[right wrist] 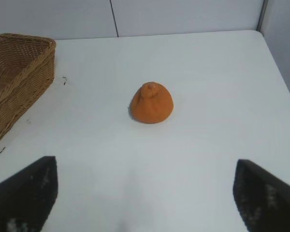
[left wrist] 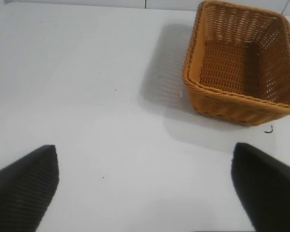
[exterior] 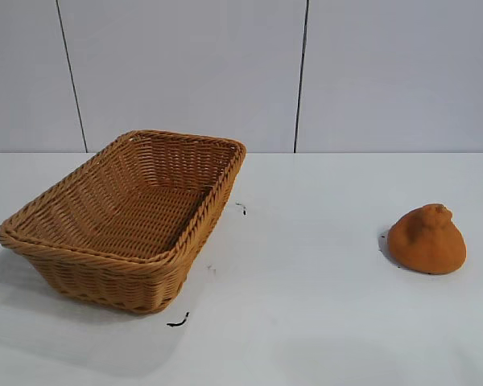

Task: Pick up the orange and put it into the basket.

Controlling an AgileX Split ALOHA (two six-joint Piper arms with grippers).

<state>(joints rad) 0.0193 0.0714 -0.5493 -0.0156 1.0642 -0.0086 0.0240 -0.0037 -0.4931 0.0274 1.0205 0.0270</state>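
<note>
The orange [exterior: 427,240], matte with a knobby bump on top, sits on the white table at the right; it also shows in the right wrist view [right wrist: 152,103]. The tan wicker basket [exterior: 195,227] stands empty at the left, also seen in the left wrist view [left wrist: 193,82] and partly in the right wrist view [right wrist: 24,79]. My right gripper [right wrist: 145,193] is open and empty, well short of the orange. My left gripper [left wrist: 145,186] is open and empty over bare table, away from the basket. Neither arm shows in the exterior view.
Small black marks [exterior: 177,322] lie on the table by the basket's near corner. The table's edge [right wrist: 280,72] runs past the orange in the right wrist view. A grey panelled wall [exterior: 306,72] stands behind the table.
</note>
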